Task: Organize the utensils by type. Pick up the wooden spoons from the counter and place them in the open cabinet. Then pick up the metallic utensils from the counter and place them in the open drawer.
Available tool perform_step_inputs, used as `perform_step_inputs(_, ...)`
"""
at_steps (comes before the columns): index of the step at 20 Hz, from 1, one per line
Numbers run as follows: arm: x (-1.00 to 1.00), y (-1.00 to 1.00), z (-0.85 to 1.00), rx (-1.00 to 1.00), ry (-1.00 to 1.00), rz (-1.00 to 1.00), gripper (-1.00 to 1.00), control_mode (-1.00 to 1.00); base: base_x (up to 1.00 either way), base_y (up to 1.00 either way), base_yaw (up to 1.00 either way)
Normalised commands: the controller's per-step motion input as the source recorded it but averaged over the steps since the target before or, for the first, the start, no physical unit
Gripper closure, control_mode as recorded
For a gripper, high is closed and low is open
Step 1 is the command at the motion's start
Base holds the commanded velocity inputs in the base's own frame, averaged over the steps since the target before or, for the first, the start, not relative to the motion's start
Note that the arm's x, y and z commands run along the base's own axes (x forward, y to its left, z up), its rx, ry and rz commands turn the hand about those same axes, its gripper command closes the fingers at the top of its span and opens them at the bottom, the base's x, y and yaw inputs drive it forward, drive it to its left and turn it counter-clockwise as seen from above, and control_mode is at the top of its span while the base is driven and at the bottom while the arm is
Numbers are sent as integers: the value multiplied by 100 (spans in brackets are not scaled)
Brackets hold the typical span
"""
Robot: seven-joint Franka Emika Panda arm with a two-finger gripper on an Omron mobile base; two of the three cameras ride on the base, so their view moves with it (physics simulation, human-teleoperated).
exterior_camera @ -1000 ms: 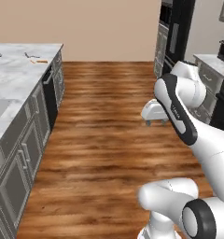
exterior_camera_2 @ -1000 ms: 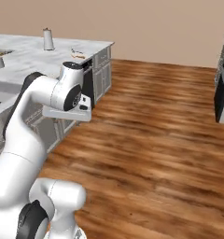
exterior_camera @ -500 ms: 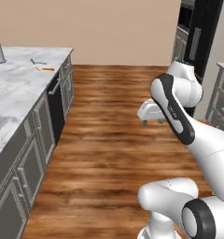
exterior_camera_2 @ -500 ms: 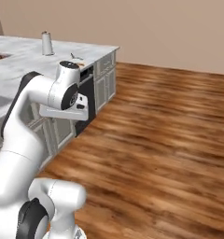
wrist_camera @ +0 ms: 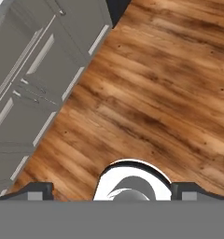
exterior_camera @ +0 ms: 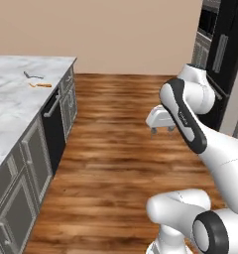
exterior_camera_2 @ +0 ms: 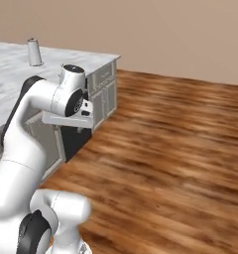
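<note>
Two utensils (one grey (exterior_camera: 33, 75), one orange (exterior_camera: 40, 85)) on the counter (exterior_camera: 17, 101).

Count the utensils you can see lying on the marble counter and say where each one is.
2. A grey utensil lies near the counter's far end; an orange one lies just in front of it, nearer the edge. Others may be out of sight.

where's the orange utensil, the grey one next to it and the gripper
orange utensil (exterior_camera: 40, 85), left base view, middle of its length, lying on the counter
grey utensil (exterior_camera: 33, 75), left base view, middle of its handle
gripper (exterior_camera: 161, 131), left base view, midway between its open fingertips, over the floor
</note>
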Motion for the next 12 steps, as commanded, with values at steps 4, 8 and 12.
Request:
perform_step_inputs(4,0,0,0,0,0,0,-100,100,100,0,14)
perform_step_inputs(8,0,0,0,0,0,0,-100,100,100,0,15)
perform_step_inputs(12,0,0,0,0,0,0,-100,100,100,0,15)
